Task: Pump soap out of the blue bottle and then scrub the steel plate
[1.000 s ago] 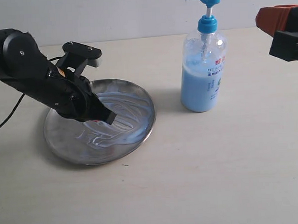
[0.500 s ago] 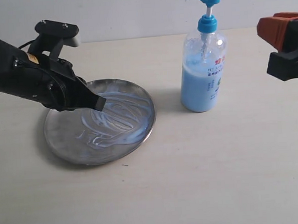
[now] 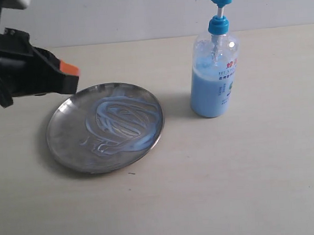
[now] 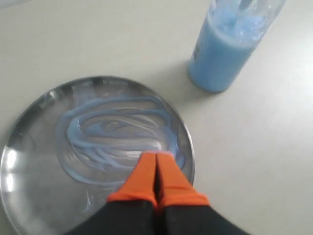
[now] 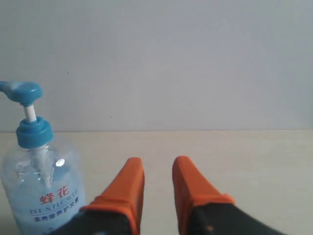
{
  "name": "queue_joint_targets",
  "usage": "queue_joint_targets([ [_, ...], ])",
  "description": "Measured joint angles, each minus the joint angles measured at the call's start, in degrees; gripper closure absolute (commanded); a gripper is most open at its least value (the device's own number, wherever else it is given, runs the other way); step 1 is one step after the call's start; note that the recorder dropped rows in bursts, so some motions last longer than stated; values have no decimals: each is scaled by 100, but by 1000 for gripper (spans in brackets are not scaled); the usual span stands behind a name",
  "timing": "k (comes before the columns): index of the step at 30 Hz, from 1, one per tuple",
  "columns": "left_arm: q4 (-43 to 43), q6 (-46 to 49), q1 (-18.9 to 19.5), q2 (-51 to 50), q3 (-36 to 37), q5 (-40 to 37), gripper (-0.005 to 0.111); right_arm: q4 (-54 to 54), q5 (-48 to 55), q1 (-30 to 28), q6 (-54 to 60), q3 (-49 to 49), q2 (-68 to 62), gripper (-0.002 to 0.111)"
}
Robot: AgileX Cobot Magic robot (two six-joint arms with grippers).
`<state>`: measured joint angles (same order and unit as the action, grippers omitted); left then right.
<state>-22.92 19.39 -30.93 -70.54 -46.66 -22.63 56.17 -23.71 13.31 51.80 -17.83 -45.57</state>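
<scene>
- Left gripper [image 4: 156, 156] was clenched, empty; ahead of its fingertips lay the steel plate [image 4: 22, 191], streaked with soap [image 4: 98, 147].
- Right gripper [image 5: 157, 166] stood released, empty; blue bottle [image 5: 44, 196] off to one side of its fingers.

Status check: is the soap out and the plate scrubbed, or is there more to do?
Done: soap is pumped out and smeared in streaky loops over the plate, so it looks at least partly scrubbed. In hand: nothing. The left gripper hovers shut, clear of the plate, and the right gripper is open and empty. Left: perhaps more scrubbing, since the plate's outer band looks bare.
</scene>
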Motion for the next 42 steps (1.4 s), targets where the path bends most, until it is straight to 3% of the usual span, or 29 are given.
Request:
queue_joint_targets([
  [4,-75,0,131,599,205,247,107,102,-105,0,146,0,236,84],
  [9,-146,0,558,1390,778,469,107,590,-120,-8,590,-176,715,84],
  [11,-215,0,804,1899,1101,494,107,1156,17,-8,1183,-341,1003,84],
  [18,-290,-89,917,3516,1645,622,107,2095,163,-8,2626,-368,1877,84],
  [23,17,-430,917,4468,2080,633,107,3991,153,-8,4906,-368,2582,84],
  [27,357,-582,917,4726,2156,646,107,4343,234,-8,5351,-344,2822,84],
  [42,461,-625,917,4778,2170,658,107,4386,247,-8,5401,-344,2871,84],
])
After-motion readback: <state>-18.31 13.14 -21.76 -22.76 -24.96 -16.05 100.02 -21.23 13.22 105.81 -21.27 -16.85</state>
